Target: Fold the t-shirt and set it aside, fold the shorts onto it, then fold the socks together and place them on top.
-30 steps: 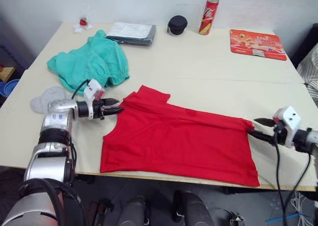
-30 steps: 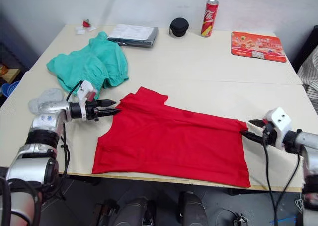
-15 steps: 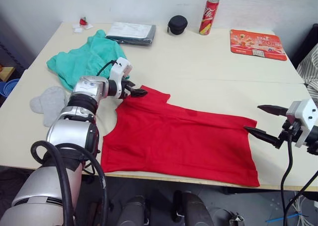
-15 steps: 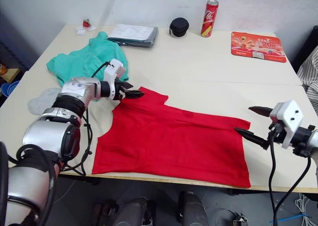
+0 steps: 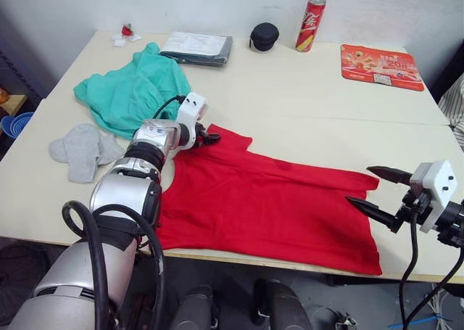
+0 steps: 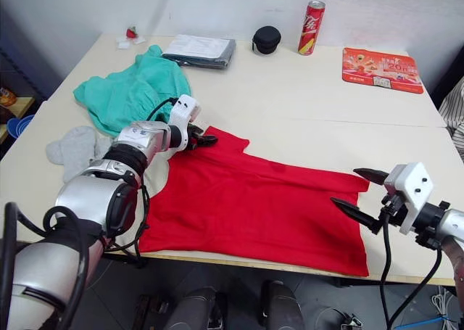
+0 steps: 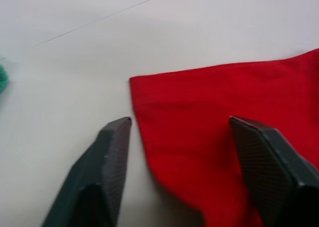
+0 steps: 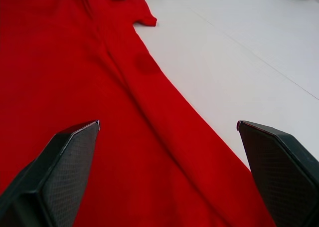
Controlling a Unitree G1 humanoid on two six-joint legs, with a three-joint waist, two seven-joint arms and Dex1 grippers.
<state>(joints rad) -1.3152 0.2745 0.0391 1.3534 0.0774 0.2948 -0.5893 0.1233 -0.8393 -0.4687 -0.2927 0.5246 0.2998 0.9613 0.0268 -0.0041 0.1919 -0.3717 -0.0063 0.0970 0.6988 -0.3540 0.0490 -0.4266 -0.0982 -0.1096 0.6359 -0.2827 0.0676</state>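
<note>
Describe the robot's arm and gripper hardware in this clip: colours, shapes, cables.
Both arms end in white boxy wrist housings carrying two black, pointed fingers with finely textured inner pads. The left gripper sits on a silver, rounded, segmented metal arm wrapped by thick black cables. The right gripper has thin black cables trailing from its housing.

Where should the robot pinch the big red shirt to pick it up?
Best guess: the sleeve corner of the bright red cotton t-shirt, coming in low from the robot's left. That corner lies flat with a free edge, and the open left pincer already straddles that edge. The open right pincer could take the hem on the other side.
</note>
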